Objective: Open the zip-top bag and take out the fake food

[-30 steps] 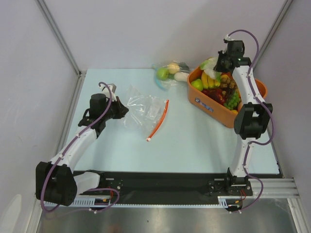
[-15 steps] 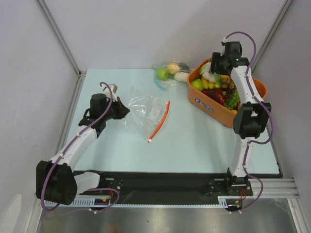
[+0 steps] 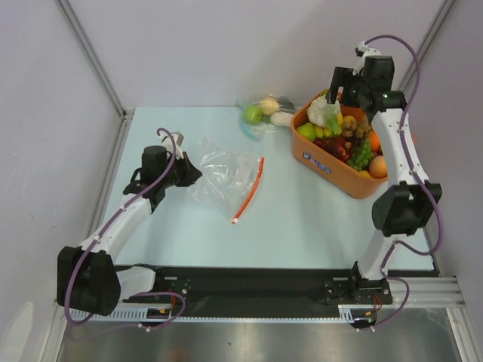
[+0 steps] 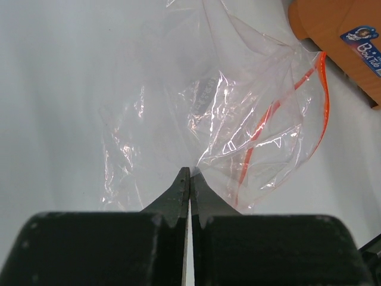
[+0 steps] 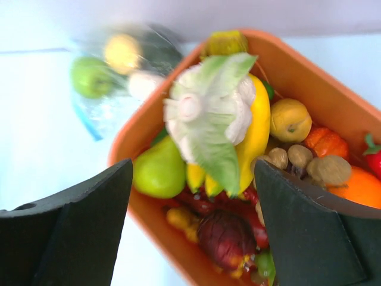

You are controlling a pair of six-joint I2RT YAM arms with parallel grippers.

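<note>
Your right end effector (image 5: 190, 171) has sprung wide, cauliflower (image 5: 208, 113) now atop the basket (image 3: 332, 170); left end effector (image 4: 189, 176) pinches the crinkly clear bag (image 4: 238, 113), orange zip (image 4: 325, 83) parted.

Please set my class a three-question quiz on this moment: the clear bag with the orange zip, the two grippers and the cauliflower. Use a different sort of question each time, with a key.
1. True or false: the bag pinched by the left gripper looks empty.
2. Pick one. The cauliflower lies: A in the bag; B in the tub; C in the left gripper.
3. In one word: is the right gripper open or shut?

Key: 1 true; 2 B; 3 open.
</note>
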